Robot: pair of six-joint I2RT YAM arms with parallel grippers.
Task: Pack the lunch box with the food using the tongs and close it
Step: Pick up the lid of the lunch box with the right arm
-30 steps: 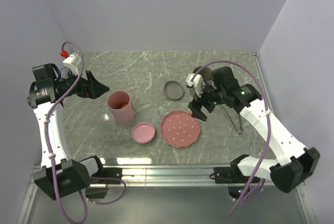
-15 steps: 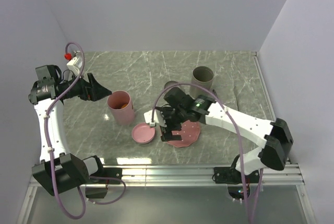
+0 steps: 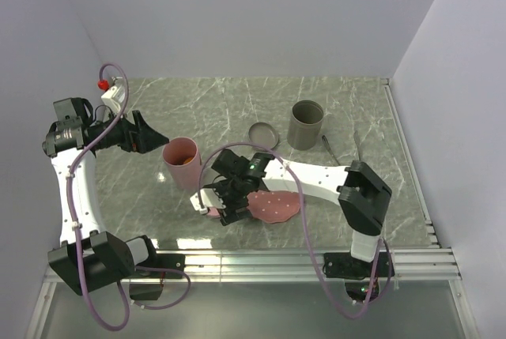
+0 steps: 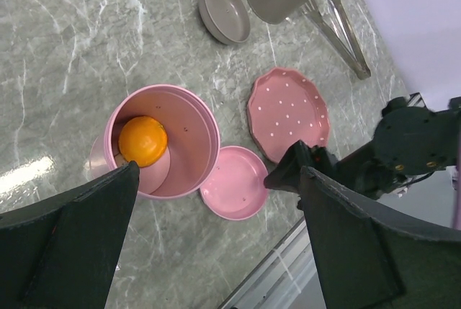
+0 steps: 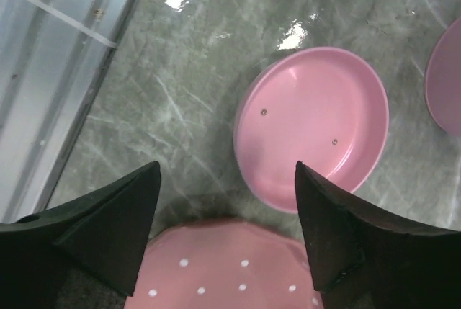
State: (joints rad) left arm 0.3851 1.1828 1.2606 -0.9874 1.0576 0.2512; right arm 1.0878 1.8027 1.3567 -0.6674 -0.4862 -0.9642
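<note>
The lunch box (image 3: 183, 163) is a tall pink round tub, standing open with an orange round piece of food (image 4: 142, 140) inside. Its shallow pink lid (image 5: 313, 125) lies on the table just in front of it. My right gripper (image 3: 224, 201) hovers low over the near edge of that lid, open and empty; the pink scalloped plate (image 5: 230, 266) shows between its fingers (image 5: 108, 230). My left gripper (image 3: 154, 135) hangs open and empty above and left of the tub. The grey metal tongs (image 4: 344, 28) lie untouched at the far right, beside the grey tub.
A grey tub (image 3: 307, 123) stands at the back right with its grey lid (image 3: 263, 133) lying next to it. The pink scalloped plate (image 3: 274, 206) lies right of the pink lid, partly under my right arm. The metal rail (image 3: 261, 258) runs along the near edge.
My right arm has swung from the right side, near the tongs, leftward and forward to the pink lid, its jaws narrowing slightly. The grey tub is now uncovered. The left arm has barely moved.
</note>
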